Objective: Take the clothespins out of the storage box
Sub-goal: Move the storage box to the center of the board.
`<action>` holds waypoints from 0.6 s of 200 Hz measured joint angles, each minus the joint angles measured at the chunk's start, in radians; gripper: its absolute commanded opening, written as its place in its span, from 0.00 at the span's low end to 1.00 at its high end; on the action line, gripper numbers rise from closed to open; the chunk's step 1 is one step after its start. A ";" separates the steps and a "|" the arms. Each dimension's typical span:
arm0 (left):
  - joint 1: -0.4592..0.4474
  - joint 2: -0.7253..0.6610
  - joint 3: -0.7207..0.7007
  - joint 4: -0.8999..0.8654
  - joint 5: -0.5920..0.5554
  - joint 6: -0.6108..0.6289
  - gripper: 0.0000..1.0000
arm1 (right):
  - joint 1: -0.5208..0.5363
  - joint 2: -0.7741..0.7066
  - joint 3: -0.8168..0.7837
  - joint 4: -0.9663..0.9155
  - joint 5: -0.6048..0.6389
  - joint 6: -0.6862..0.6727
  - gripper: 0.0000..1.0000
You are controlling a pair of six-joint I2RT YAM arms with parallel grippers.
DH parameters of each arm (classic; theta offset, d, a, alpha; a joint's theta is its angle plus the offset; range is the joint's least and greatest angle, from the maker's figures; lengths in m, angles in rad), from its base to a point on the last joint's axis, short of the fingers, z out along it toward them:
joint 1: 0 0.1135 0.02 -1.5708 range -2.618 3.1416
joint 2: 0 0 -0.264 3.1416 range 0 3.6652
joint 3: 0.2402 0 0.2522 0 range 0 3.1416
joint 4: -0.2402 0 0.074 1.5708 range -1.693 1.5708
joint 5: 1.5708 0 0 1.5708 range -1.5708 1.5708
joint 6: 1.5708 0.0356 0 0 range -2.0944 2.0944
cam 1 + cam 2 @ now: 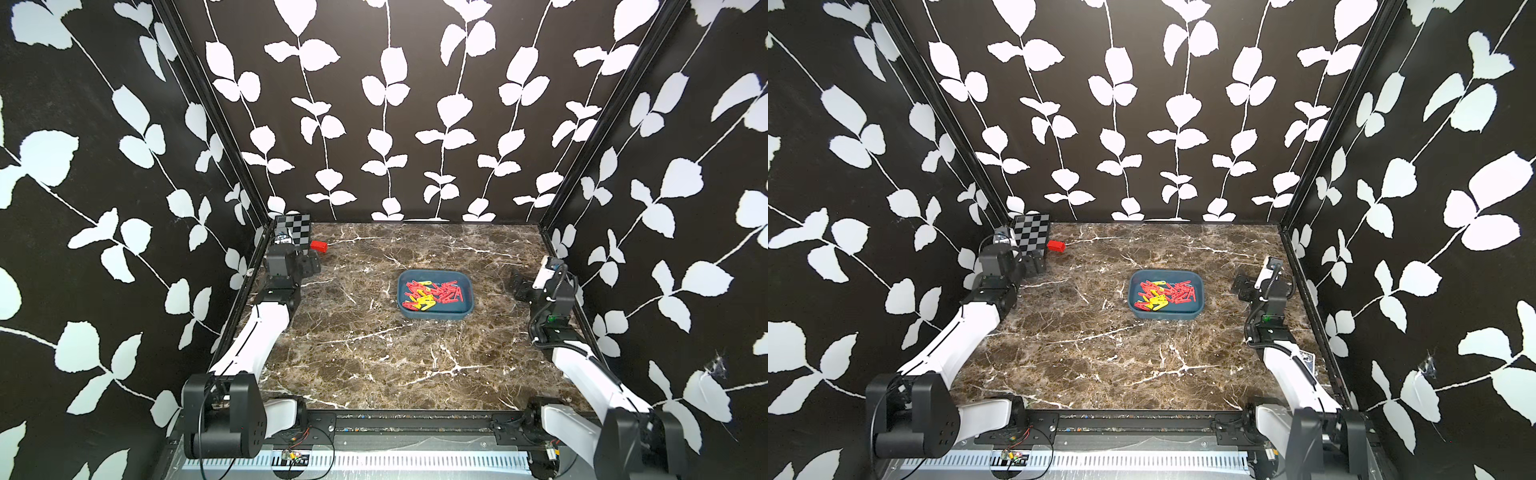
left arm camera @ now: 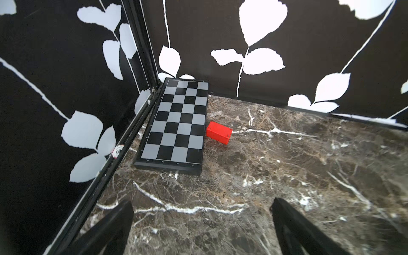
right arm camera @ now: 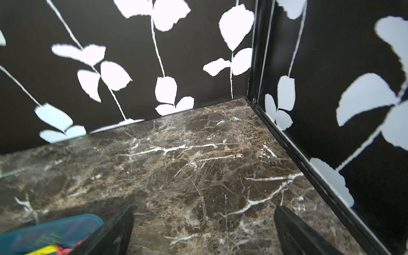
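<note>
Black walls printed with white leaf vines close in a brown, white-veined marble-look bench (image 1: 374,357). On it, right of centre and towards the back half, sits the shallow teal-blue plastic storage box (image 1: 432,316), its long axis running across the bench from side to side. All the small red and yellow plastic clothespins (image 1: 432,296) lie heaped inside it in a loose tangle, and in both top views none shows on the bench outside the rim, so you should judge the task as not yet begun.

Your right pincer (image 1: 516,284) hangs low near the right wall with its jaws spread wide and nothing between them. The box lies just inboard of it, towards the middle. In the right wrist view a corner of the box (image 3: 55,227) shows close beside one of its fingers (image 3: 110,236).

Your left pincer (image 1: 311,264) is also spread apart and empty. It sits by the far left corner, facing the flat black-and-grey checkerboard (image 2: 176,123) and the small solid red rectangular block (image 2: 219,132), with the box well apart from it across bare bench.

The right arm is clearly the nearer one. You would probably swing it inward over the box's short right end and come down on a peg at the right edge of the heap.
</note>
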 measured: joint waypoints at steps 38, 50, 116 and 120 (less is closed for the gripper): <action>0.000 -0.011 0.038 -0.135 0.124 -0.121 0.99 | 0.000 -0.036 0.050 -0.164 -0.051 0.119 0.99; -0.003 -0.011 0.038 -0.165 0.157 -0.154 0.99 | 0.002 -0.003 0.103 -0.233 -0.092 0.130 0.99; -0.160 0.035 0.124 -0.358 0.225 -0.242 0.99 | 0.190 0.232 0.364 -0.555 -0.127 0.099 0.99; -0.171 0.037 0.125 -0.365 0.229 -0.246 0.99 | 0.201 0.253 0.377 -0.571 -0.126 0.094 0.99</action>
